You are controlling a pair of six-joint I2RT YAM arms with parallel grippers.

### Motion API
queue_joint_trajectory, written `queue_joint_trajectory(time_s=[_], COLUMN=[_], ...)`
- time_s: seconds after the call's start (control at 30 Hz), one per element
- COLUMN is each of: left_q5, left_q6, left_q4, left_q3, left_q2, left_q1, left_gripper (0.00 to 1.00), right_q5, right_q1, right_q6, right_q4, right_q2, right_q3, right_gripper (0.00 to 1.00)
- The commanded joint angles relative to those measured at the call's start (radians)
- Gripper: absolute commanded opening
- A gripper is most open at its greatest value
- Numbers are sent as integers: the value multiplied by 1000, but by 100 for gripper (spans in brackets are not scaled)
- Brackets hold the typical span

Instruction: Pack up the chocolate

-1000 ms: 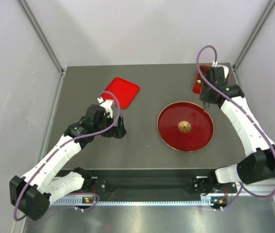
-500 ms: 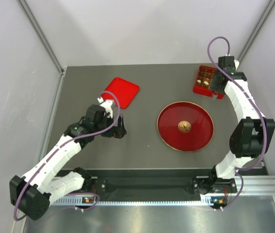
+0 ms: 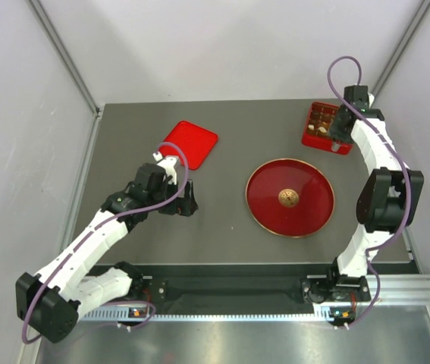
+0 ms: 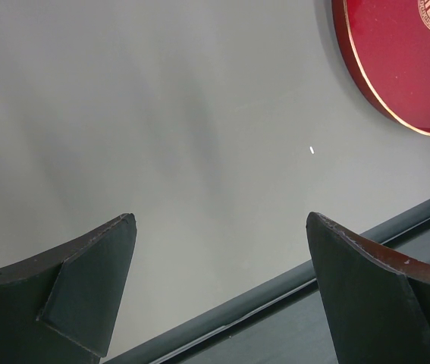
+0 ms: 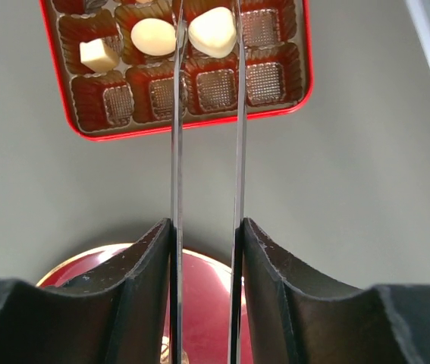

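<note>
Clamping a pair of thin metal tongs (image 5: 177,114) between its two fingers, the right tool (image 5: 205,227) hangs over the far right corner of the tabletop (image 3: 230,152). The tongs are squeezed until their blades run almost parallel. They point straight away from the tool toward the red box (image 5: 306,76), so their long axis runs from the tool's fingers toward the box's cups.

The chocolate (image 5: 212,30) lies dead ahead along that line. One cream piece shows between the two blades, a second cream oval sits just left of the left blade, and a pale cube rests in a cup further left. The blade tips run out of the wrist view, so whether the piece between them is pinched or already let go cannot be told. The near row of cups shows empty.

Nearer in, the red plate (image 3: 306,212) appears to carry only its gold emblem (image 3: 289,198), which suggests the packing is far along.

On the left half, well apart from the box, the left tool (image 4: 220,220) gapes wide over bare tabletop and holds nothing, with a red lid (image 3: 192,142) lying beyond it.
</note>
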Motion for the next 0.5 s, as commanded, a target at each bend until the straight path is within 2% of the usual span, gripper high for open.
queue_joint_trajectory(time_s=[0.0,0.47], left_q5=[-7,-19], left_q6=[-1,-4], left_q4=[7,7], left_q3=[2,5], left_q2=[7,3], left_q1=[-4,-4], left_gripper=[99,99], right_q5=[-14,-20], right_q1=[-15,-21], right_q6=[-15,-24], right_q4=[48,13], right_q2=[11,-5], right_q3=[70,118], right_gripper=[40,44])
